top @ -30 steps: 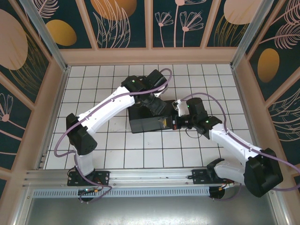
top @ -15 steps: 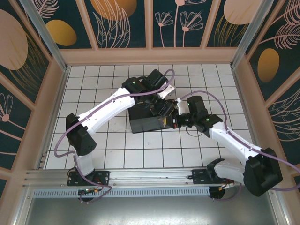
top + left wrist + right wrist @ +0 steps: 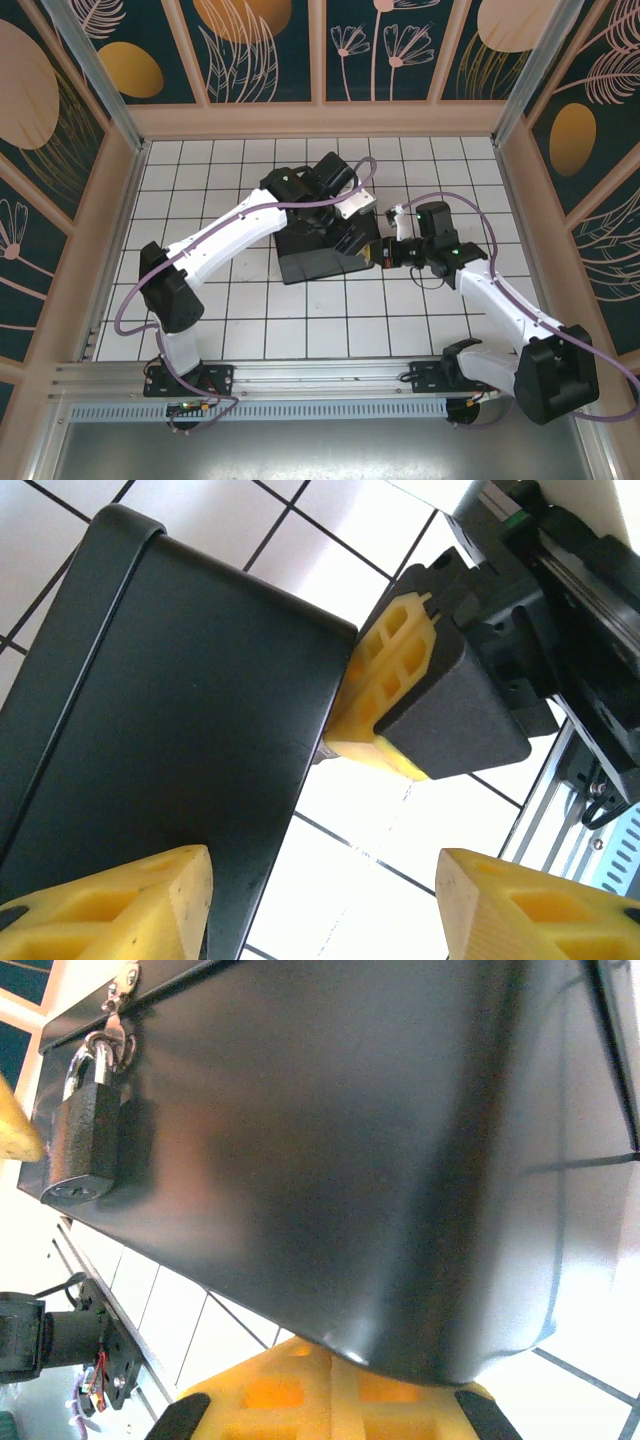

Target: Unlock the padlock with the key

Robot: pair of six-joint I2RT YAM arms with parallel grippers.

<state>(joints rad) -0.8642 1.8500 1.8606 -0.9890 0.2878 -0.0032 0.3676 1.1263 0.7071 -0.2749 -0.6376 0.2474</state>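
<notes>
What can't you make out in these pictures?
- Key: whether the right gripper holds one; left wrist view, its shut fingers cover anything between them.
- Padlock keyhole: right wrist view, too blurred to tell.
- Box latch side: top view, the left gripper overhangs it.

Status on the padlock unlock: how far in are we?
Done: nothing yet; the padlock still hangs shut on the hasp of the box. In hand: the right gripper, shut, sits at the box's side; whether it pinches the key I cannot tell. The left gripper stands open over the box. Left: insert key, turn, open the lock.
</notes>
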